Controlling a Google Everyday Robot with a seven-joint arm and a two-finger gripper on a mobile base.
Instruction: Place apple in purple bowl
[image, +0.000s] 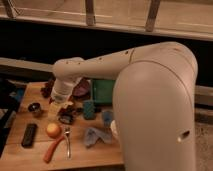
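Note:
The apple, small and yellow-orange, lies on the wooden table near its front left. My gripper hangs at the end of the white arm, above and slightly behind the apple, apart from it, open and holding nothing. The purple bowl sits at the back of the table, just right of the gripper's wrist, and the arm partly hides it.
A green tray stands right of the bowl. A teal cup, a blue cup and a grey cloth lie mid-table. An orange stick, a fork, a black bar and a small dark cup surround the apple.

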